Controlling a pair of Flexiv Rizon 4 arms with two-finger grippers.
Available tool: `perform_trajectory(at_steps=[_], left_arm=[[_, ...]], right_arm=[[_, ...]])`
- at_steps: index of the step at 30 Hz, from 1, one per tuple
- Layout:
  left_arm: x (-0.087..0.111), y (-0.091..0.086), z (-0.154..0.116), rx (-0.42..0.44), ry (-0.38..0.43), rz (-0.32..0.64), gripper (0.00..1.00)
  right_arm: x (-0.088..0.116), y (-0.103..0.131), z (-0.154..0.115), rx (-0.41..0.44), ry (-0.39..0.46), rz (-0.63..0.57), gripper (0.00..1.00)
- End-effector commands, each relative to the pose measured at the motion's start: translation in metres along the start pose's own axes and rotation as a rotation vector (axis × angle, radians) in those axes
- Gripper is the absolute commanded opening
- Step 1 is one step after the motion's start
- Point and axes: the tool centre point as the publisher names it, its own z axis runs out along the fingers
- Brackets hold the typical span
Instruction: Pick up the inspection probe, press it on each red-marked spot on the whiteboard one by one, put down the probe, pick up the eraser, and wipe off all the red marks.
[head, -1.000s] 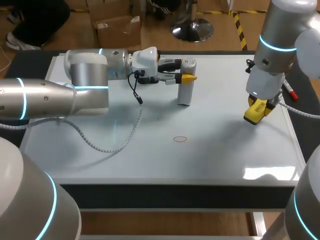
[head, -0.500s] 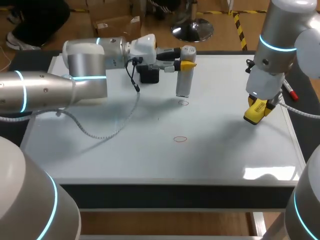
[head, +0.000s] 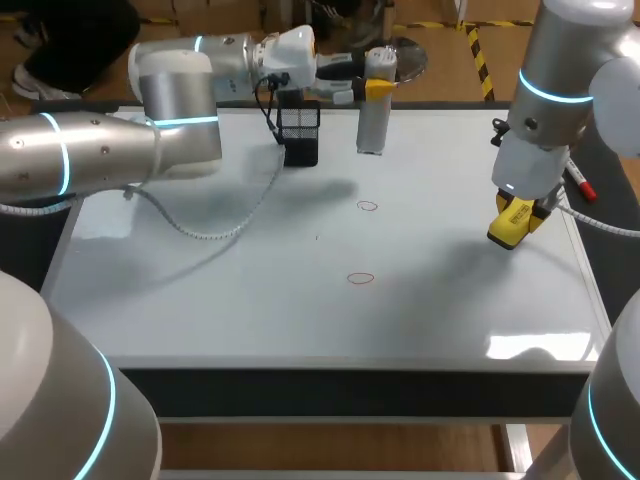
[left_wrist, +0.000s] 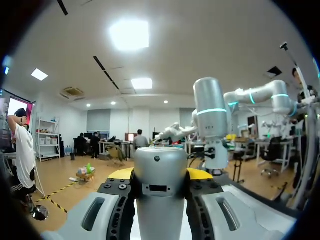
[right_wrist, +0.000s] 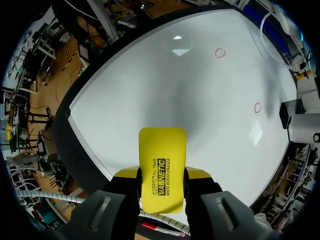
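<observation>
Presumably for setting down, the probe (head: 372, 125) is pinched upright in the left claw (head: 374, 88) near the mesh holder (head: 300, 130); the eraser (right_wrist: 161, 150) is clamped in the right claw (right_wrist: 161, 176) above the whiteboard (head: 250, 290), ready for wiping.

Black print on yellow eraser (right_wrist: 162, 167)
</observation>
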Motion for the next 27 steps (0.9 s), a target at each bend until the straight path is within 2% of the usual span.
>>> perform_trajectory(at_steps=[1,12,19,27], left_arm=[[-0.013,-0.008,0.003,-0.001,0.007,0.005,0.0],[-0.043,-0.025,0.01,-0.015,-0.003,0.045,0.0],[-0.064,-0.022,0.009,-0.011,-0.02,0.045,0.0],[-0.071,-0.017,0.009,-0.013,-0.026,0.038,0.0]], right_arm=[[0.0,0.0,0.0,0.002,0.002,-0.001,0.0],[0.0,0.0,0.0,0.002,0.002,-0.001,0.0],[0.0,0.0,0.0,0.002,0.002,-0.001,0.0],[0.0,0.0,0.0,0.002,0.002,-0.001,0.0]])
